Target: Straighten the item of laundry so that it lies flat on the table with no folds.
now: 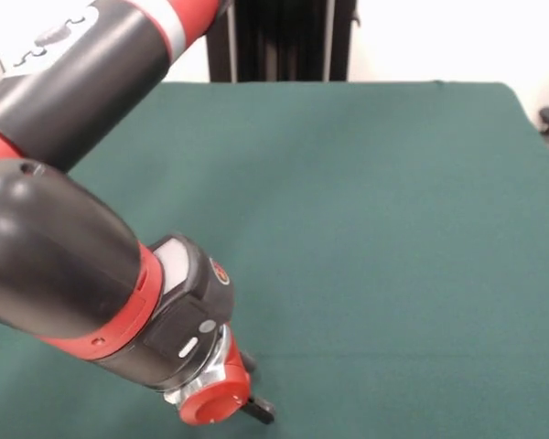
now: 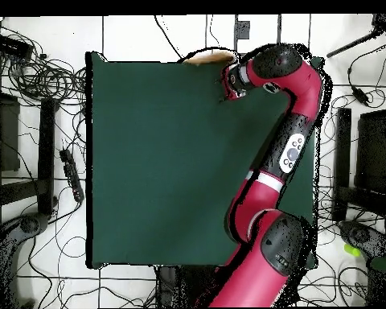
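In the overhead view only a small orange-tan strip of the item of laundry (image 2: 206, 56) shows, at the top edge of the dark green table (image 2: 148, 161). It seems to lie at or over that edge. My gripper (image 2: 227, 87) sits just right of and below that strip, at the end of the red and black arm (image 2: 297, 105). The front view shows the gripper (image 1: 252, 402) low over the table (image 1: 366, 229) at the bottom edge, under the big wrist. The laundry is out of that view. The gripper holds no cloth.
The arm (image 1: 64, 247) fills the left side of the front view and crosses the table's right side in the overhead view. Cables (image 2: 51, 80) and stands lie on the tiled floor around the table.
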Motion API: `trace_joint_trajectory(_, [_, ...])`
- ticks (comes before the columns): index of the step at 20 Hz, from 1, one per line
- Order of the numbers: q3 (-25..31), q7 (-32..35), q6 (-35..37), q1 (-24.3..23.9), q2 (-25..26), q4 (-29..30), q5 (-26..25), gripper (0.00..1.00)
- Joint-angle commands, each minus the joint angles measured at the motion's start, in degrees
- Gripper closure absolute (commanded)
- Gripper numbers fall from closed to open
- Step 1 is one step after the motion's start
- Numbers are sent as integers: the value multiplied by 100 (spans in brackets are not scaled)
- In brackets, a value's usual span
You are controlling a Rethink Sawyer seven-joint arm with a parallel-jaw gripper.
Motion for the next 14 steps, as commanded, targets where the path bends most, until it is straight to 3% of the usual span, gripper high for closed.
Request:
trace_joint_trajectory(1, [-838, 613, -134, 367, -598, 308, 90, 0])
trace_joint_trajectory(7, [-1636, 1212, -437, 164, -776, 1134, 1096, 0])
trace_joint_trajectory(10, [-1897, 1007, -624, 86, -713, 1341, 1387, 0])
trace_joint_trajectory(14, [-2455, 769, -1682, -255, -445, 2105, 1923, 0])
